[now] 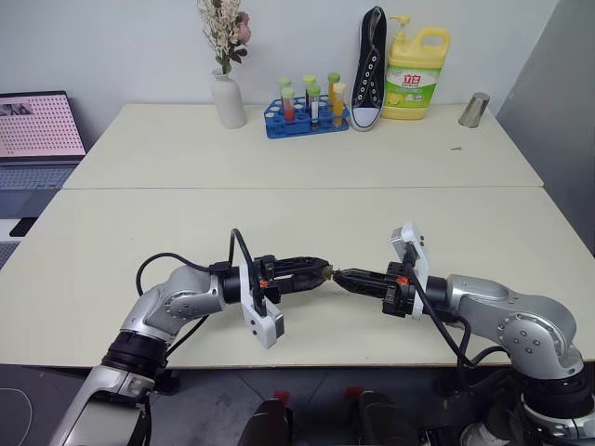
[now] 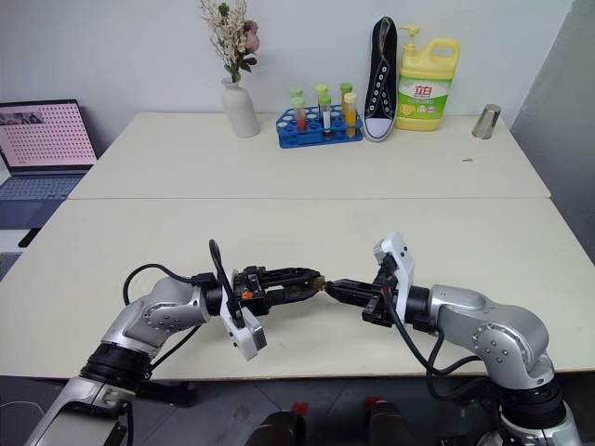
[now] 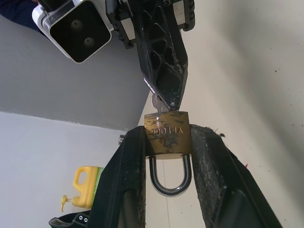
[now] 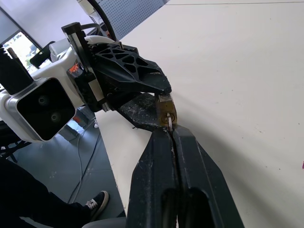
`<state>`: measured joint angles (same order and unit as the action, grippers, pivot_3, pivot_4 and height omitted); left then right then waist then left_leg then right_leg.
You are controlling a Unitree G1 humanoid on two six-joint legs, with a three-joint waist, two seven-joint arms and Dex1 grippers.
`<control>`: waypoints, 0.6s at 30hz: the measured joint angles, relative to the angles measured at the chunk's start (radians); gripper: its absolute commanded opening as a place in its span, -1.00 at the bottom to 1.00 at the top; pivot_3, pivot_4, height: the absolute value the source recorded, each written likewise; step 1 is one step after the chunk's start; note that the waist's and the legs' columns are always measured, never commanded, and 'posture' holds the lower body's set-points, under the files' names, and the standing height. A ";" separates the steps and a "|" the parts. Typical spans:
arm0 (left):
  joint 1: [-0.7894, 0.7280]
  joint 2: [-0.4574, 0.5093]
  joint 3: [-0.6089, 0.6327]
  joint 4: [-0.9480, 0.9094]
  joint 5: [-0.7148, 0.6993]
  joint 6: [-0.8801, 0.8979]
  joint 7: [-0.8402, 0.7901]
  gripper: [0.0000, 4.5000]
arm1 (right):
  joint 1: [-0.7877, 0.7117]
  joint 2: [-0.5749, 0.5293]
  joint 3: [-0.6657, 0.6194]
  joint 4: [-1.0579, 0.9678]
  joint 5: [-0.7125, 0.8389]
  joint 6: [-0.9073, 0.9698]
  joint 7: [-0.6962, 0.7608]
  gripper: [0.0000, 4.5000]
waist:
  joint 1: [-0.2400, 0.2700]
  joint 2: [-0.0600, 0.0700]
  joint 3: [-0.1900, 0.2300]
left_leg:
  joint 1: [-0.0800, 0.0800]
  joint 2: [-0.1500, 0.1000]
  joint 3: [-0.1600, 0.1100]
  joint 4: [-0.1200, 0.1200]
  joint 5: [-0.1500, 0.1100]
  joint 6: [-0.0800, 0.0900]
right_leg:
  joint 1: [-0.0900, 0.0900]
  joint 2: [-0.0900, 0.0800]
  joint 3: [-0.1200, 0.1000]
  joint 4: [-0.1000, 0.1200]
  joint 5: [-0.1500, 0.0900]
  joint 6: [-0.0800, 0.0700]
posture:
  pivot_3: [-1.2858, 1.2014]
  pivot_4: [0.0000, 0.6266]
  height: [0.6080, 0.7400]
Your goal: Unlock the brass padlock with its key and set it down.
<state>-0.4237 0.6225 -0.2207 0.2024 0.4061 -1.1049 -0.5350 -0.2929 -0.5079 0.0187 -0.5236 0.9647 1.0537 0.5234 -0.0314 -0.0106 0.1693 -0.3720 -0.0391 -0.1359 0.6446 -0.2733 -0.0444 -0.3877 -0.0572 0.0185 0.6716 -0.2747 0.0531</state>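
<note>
**Two tools met at the padlock above the table**

The left arm reached level toward the right, its left tool [image 1: 321, 270] clamped on the brass padlock [image 3: 167, 133], shackle lying back between the fingers. The padlock hung above the table [image 1: 279, 149], near its front edge. The right arm pointed leftward, its right tool [image 1: 338, 276] pinched tight on the key [image 4: 169, 122] seated in the padlock.

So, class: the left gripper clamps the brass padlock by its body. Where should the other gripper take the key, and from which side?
By the key's bow, from the keyhole end opposite the shackle. The brass padlock sits between the left gripper fingers with that end facing out, key protruding. The right gripper, shut on it, points straight in, which probably suits turning it.
</note>
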 measured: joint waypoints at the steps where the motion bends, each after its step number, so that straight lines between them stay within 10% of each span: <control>1: 0.000 0.002 -0.002 -0.001 0.000 0.001 0.001 -0.57 | 0.000 0.000 0.000 0.000 0.001 0.002 0.000 -1.00 | 0.000 0.000 0.000 | 0.000 0.000 0.000 0.000 0.000 0.000 | 0.000 0.000 0.000 0.000 0.000 0.000 | 0.03 -0.52 1.00; 18: -0.022 0.027 -0.014 -0.007 0.045 -0.018 0.077 -0.57 | -0.208 -0.051 -0.042 0.405 0.718 0.278 -0.397 -1.00 | -0.001 0.000 0.000 | -0.002 0.000 0.000 0.000 0.000 0.000 | -0.001 0.000 0.000 0.001 0.000 0.000 | 0.03 -0.52 1.00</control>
<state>-0.4462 0.6493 -0.2346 0.1957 0.4508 -1.1232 -0.4575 -0.5009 -0.5584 -0.0234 -0.1185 1.6829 1.3317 0.1266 -0.0329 -0.0102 0.1696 -0.3738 -0.0389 -0.1355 0.6448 -0.2733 -0.0442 -0.3888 -0.0572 0.0186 0.6723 -0.2746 0.0528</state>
